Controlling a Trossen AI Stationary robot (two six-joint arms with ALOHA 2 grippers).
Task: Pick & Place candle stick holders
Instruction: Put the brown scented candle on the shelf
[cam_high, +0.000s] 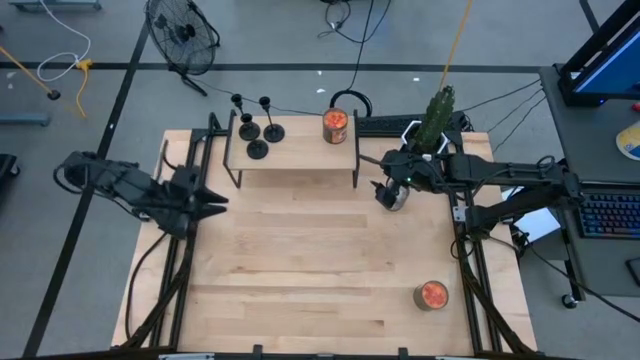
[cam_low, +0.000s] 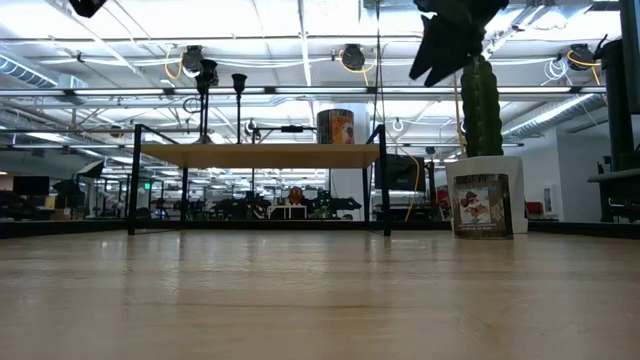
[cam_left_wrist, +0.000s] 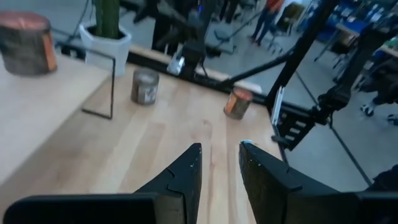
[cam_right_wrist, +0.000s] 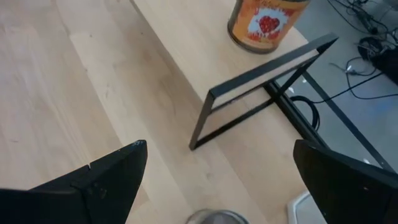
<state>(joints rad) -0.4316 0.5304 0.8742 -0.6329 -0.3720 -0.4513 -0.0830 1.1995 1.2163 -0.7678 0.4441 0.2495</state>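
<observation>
No legible text anywhere; only red-and-orange artwork on the can labels (cam_right_wrist: 266, 22).

place: robotics lab, probably in an open-plan office | evidence: wooden table (cam_high: 300, 260) on metal frame; floor cables (cam_high: 60, 65); fan (cam_high: 182, 32); keyboard (cam_high: 610, 213); ceiling pipes and lights (cam_low: 300, 60); distant desks blurred

I see grey floor (cam_high: 90, 110) around the tabletop (cam_high: 320, 270), a fan (cam_high: 182, 32) beyond it, bright ceiling lights (cam_low: 300, 20) overhead.
</observation>
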